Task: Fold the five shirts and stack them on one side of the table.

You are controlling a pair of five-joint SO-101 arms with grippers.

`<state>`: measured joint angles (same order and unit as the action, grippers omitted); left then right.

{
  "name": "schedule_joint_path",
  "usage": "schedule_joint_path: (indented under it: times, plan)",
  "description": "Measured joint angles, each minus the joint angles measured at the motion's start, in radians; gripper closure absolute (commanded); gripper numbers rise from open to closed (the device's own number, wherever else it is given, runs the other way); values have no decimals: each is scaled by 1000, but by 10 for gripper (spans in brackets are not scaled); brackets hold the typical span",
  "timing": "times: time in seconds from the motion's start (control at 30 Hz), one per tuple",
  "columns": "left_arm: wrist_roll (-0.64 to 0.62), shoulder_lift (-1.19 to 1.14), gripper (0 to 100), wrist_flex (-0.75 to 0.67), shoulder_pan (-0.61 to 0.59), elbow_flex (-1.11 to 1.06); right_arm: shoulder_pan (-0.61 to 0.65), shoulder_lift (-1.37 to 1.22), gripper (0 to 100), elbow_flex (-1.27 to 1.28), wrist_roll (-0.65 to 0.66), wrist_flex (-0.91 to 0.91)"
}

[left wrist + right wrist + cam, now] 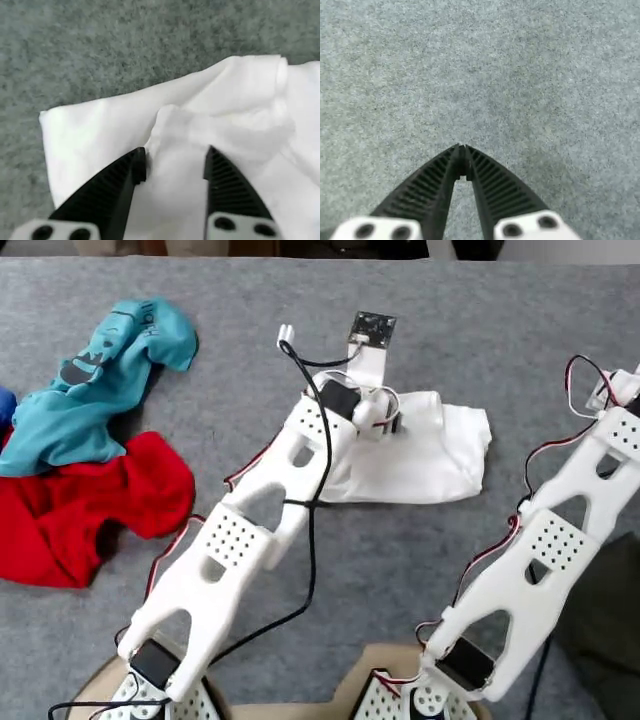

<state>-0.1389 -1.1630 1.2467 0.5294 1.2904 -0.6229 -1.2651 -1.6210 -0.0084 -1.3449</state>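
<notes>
hovering my left gripper (pixel 175 159) with its jaws parted, i see the white shirt (pixel 95 132) directly beneath the tips, a raised fold just ahead of them. to fold cleanly i'd lower until both tips bracket that ridge, pinch it firmly, then drag it flat across the body. my right gripper (pixel 462 162), pinched closed on nothing, hangs over bare grey table (pixel 545 75). well to the left of the left gripper lie the crumpled teal shirt (pixel 90 390) and red shirt (pixel 90 505).

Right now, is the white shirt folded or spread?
Folded, at least partly: the white shirt lies as a compact rectangle with overlapping layers.
</notes>
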Motion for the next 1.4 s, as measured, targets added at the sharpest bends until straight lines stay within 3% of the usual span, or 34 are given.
schedule_joint_path:
  times: [0.17,0.6,0.8,0.93,1.4]
  plan:
    - [-2,-8,946,-9,8,77,0,0,991,0,0,0]
    - [0,-8,945,3,75,160,0,0,991,0,0,0]
    - [0,-8,774,18,12,160,0,0,991,0,0,0]
    - [0,-8,779,74,-35,160,0,0,991,0,0,0]
    - [0,-61,802,107,9,112,0,0,991,0,0,0]
